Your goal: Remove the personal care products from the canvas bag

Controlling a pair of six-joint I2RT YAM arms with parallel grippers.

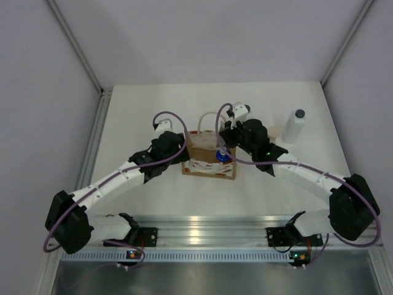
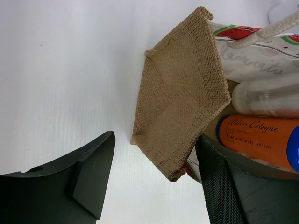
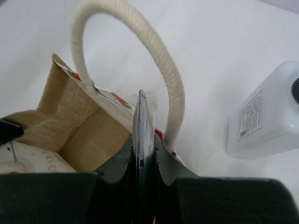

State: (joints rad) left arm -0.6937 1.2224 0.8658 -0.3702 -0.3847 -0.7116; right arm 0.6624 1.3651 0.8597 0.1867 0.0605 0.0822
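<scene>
**Two arms meet at a canvas bag, one bottle out on the table**

A white table (image 1: 153,190) fills the overhead view. My two arms reach in from its near edge and meet at the middle. The canvas bag (image 1: 206,162) sits there, made of tan burlap with a white band printed in red along its side. Its mouth faces upward. A cream rope handle (image 3: 163,70) arches over its far rim.

A white bottle with a dark cap (image 1: 294,126) is on the table to the right of the bag, well apart from it. Inside the bag, my left wrist camera shows an orange bottle (image 2: 261,140) with a blue end, labelled hand and body lotion. It lies against a pale white bottle (image 2: 266,97). From above, the blue top shows at the bag's right end.

My left gripper (image 2: 155,140) is at the bag's left end, jaws wide apart and straddling the burlap end wall. One finger (image 2: 88,182) is outside over bare table. The other is on the inner side, under the orange bottle. I cannot tell whether either one touches the cloth.

My right gripper (image 3: 141,100) is over the bag's right end, jaws closed on a thin, shiny packet. The tips sit at the far rim beside the foot of the handle. I cannot tell whether any cloth is also pinched between them
</scene>
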